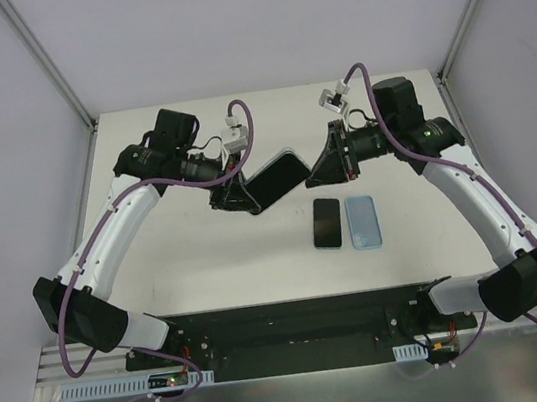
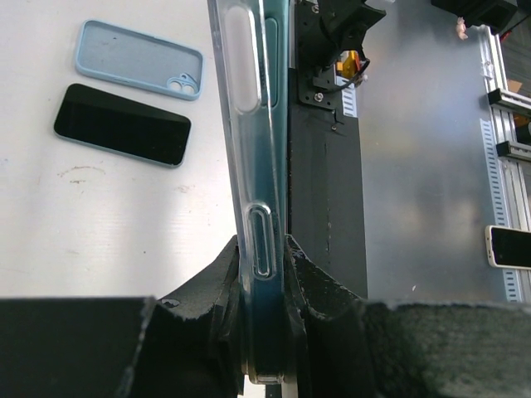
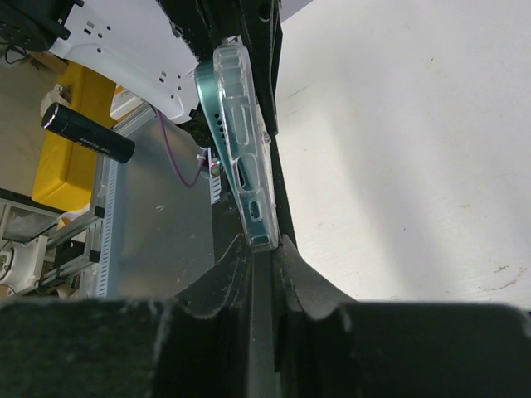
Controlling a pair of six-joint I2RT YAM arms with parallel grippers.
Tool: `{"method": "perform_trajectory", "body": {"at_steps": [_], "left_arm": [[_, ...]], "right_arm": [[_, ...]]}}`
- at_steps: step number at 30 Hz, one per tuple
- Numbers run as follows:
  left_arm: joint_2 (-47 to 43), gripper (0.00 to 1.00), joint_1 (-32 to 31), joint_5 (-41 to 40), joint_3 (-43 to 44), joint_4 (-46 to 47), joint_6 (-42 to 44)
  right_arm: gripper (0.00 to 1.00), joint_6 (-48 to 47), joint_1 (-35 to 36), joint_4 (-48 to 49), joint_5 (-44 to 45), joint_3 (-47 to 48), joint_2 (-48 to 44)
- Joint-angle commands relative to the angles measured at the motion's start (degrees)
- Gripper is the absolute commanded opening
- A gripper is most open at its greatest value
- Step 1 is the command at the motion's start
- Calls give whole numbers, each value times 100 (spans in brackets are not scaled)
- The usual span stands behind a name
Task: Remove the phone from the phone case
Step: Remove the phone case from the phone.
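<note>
A teal phone in a clear case [image 1: 280, 177] is held in the air above the table, between both grippers. My left gripper [image 1: 248, 196] is shut on its lower left end; in the left wrist view the cased phone [image 2: 261, 166] stands edge-on between the jaws of the left gripper [image 2: 264, 274]. My right gripper [image 1: 317, 175] meets the other end. In the right wrist view the tip of the cased phone [image 3: 241, 141] sits pinched between the fingertips of the right gripper [image 3: 263, 245].
A bare black phone [image 1: 326, 223] and an empty light-blue case [image 1: 363, 221] lie side by side on the table in front; both show in the left wrist view, phone [image 2: 122, 124] and case [image 2: 137, 60]. The black base plate [image 1: 296, 318] runs along the near edge.
</note>
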Motion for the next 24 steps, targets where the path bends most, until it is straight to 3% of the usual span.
{"method": "perform_trajectory", "body": {"at_steps": [1,5,9,13,16,21,24], "left_arm": [[-160,0,5,466,132,191,63],[-151,0,5,554,132,191,55],[-134,0,5,598,150,243,-24],[-125,0,5,615,167,357,-156],[-99,0,5,651,158,498,-314],[-99,0,5,660,106,718,-534],[-107,0,5,686,44,867,-666]], "right_arm": [[10,10,41,229,-152,177,54],[2,-69,59,230,-292,133,37],[2,-34,85,282,-310,124,19],[27,106,103,405,-126,89,10],[35,413,120,808,-73,-78,-34],[32,572,120,1011,-46,-192,-78],[23,730,138,1231,-81,-289,-86]]}}
